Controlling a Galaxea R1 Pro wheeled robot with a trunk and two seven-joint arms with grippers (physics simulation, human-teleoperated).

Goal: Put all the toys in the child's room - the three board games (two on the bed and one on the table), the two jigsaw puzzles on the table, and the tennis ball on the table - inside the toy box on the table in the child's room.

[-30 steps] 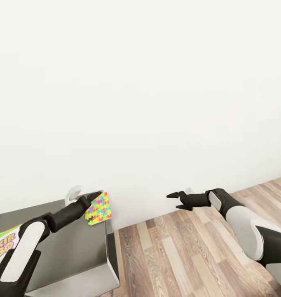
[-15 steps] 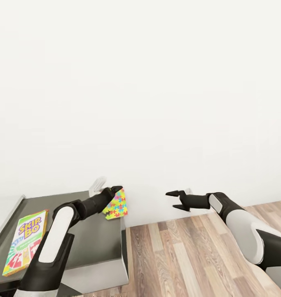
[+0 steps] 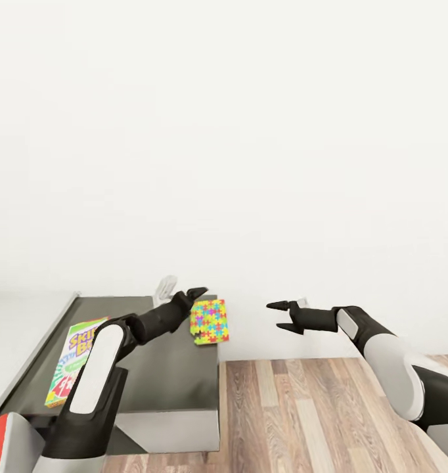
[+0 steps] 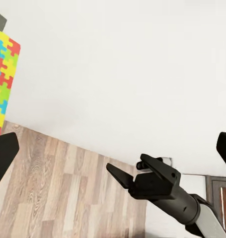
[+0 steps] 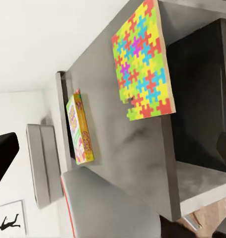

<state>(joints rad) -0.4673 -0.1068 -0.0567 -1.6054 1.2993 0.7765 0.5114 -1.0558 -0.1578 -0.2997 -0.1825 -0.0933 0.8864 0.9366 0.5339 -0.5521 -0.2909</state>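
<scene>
Left tool (image 3: pixel 196 293) extended beside jigsaw puzzle (image 3: pixel 209 320)

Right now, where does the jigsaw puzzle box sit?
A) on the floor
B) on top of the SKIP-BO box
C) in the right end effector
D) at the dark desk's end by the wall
D: the jigsaw puzzle box lies at the dark desk's far corner, apart from the SKIP-BO box.

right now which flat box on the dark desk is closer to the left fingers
The jigsaw puzzle, at the desk's far corner beside the left gripper; the Skip-Bo box lies farther back along the arm.
</scene>
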